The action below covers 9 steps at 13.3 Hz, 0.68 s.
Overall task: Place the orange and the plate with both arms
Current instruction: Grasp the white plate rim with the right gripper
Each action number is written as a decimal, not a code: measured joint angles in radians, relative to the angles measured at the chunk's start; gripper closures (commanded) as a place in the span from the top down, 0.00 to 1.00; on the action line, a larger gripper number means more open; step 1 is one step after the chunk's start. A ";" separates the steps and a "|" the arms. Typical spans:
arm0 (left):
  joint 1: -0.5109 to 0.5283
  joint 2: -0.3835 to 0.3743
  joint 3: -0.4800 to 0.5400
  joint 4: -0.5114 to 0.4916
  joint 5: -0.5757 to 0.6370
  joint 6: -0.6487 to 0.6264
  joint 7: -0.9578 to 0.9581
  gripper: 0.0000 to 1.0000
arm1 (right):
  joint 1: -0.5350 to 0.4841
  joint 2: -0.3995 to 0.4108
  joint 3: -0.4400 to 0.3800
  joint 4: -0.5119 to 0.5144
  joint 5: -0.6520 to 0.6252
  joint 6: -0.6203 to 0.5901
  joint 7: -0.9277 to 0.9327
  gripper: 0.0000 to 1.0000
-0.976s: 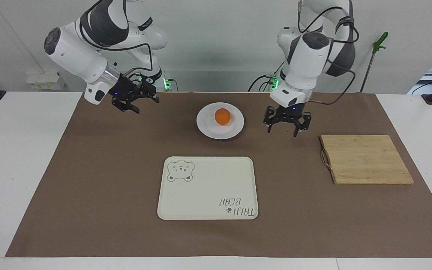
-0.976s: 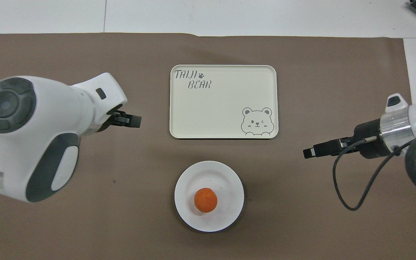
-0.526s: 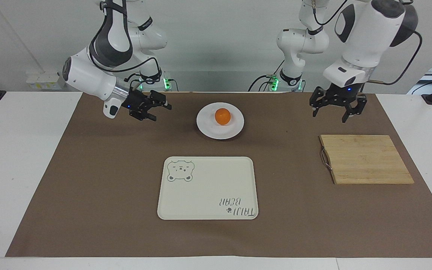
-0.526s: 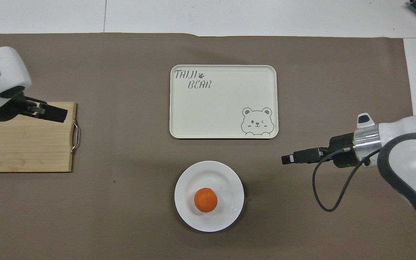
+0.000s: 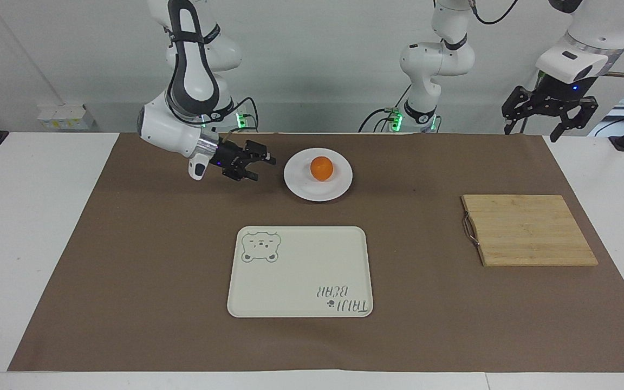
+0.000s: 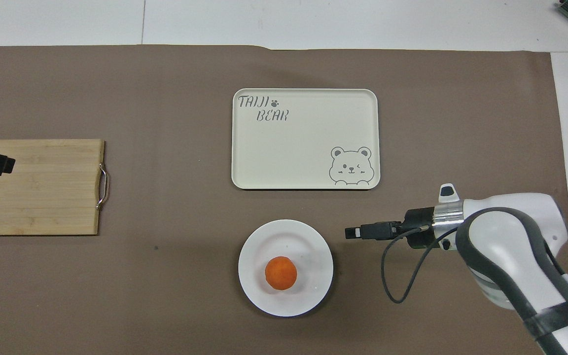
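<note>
Orange on plate, hands apart.

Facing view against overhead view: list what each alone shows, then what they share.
Only facing: both arms' bases, and the whole left tool, open, high toward the left arm's end of the table.
Only overhead: a dark ridged object at the top right corner; the left tool is only a tip at the edge.
Both: orange on plate, tray, cutting board, open right tool beside the plate.
</note>
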 measured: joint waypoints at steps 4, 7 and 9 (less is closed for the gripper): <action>0.000 0.000 -0.006 0.005 0.000 0.000 0.000 1.00 | 0.083 0.058 0.001 -0.064 0.163 0.094 -0.104 1.00; 0.000 0.000 -0.008 0.005 0.000 0.000 0.000 1.00 | 0.128 0.106 0.001 -0.075 0.226 0.123 -0.125 1.00; 0.000 0.000 -0.008 0.005 0.000 0.000 0.000 1.00 | 0.143 0.115 0.001 -0.085 0.244 0.133 -0.126 1.00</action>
